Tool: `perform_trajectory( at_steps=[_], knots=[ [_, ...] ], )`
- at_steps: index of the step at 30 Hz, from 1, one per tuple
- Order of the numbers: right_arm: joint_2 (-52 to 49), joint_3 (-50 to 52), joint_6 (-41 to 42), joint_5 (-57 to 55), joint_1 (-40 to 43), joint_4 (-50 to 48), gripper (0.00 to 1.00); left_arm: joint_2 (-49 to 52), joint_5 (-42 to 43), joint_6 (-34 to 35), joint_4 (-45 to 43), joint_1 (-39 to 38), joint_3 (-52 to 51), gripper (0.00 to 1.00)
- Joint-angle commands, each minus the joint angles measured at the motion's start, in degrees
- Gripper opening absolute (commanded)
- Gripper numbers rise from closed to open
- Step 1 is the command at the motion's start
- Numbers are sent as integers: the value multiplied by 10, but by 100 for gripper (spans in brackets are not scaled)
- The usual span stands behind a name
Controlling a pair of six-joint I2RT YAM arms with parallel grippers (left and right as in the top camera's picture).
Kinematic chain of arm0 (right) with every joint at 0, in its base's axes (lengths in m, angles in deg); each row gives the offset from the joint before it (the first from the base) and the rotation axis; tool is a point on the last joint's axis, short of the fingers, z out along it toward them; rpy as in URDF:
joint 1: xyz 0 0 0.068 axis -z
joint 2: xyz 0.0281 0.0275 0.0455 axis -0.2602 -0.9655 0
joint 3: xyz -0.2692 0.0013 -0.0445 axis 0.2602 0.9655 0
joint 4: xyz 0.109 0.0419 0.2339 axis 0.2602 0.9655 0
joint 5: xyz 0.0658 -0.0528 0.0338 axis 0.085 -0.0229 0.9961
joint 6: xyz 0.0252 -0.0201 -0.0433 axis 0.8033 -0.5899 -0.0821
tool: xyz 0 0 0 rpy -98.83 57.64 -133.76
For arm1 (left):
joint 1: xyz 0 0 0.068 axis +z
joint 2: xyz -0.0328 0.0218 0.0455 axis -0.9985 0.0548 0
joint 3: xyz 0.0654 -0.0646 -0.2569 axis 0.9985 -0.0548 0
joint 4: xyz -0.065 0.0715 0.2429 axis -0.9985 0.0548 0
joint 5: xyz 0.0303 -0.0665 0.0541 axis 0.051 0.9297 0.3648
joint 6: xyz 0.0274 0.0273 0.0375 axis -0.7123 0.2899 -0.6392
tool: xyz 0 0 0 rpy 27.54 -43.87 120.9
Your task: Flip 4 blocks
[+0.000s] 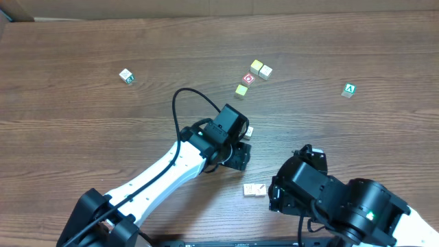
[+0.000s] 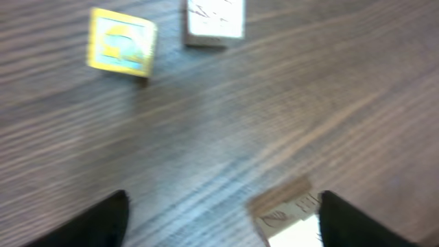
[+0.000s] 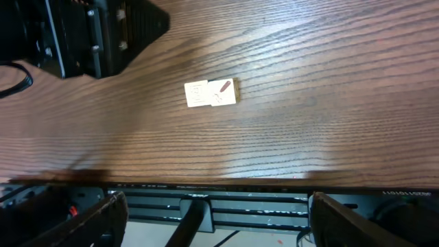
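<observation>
My left gripper (image 2: 223, 223) is open and low over the table. A pale block (image 2: 288, 214) with printed marks lies between its fingers, close against the right fingertip (image 2: 357, 223). From above, that block (image 1: 249, 130) sits just right of the left gripper (image 1: 238, 149). Further ahead in the left wrist view lie a yellow-faced block (image 2: 122, 42) and a cream block (image 2: 215, 20). Two pale blocks (image 3: 210, 93) lie side by side near the front edge, also seen overhead (image 1: 254, 190). My right gripper (image 3: 216, 219) is open and empty, hanging over the table's front edge (image 3: 219, 177).
A red-faced cube (image 1: 248, 79) sits among the far cubes (image 1: 260, 68). A green "A" cube (image 1: 350, 90) lies far right and a green-and-white cube (image 1: 126, 75) far left. The left arm (image 3: 82, 31) fills the right wrist view's top left. The right arm (image 1: 329, 199) crowds the front right.
</observation>
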Motion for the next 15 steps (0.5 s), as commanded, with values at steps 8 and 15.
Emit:
perform_trajectory(
  at_steps=[8,15],
  knots=[
    [87,-8,1,-10,-2,0,100,-7,-1,134,-36,89,9,96],
    [88,-8,3,-1,-2,14,100,-2,-3,309,-48,101,9,72]
  ],
)
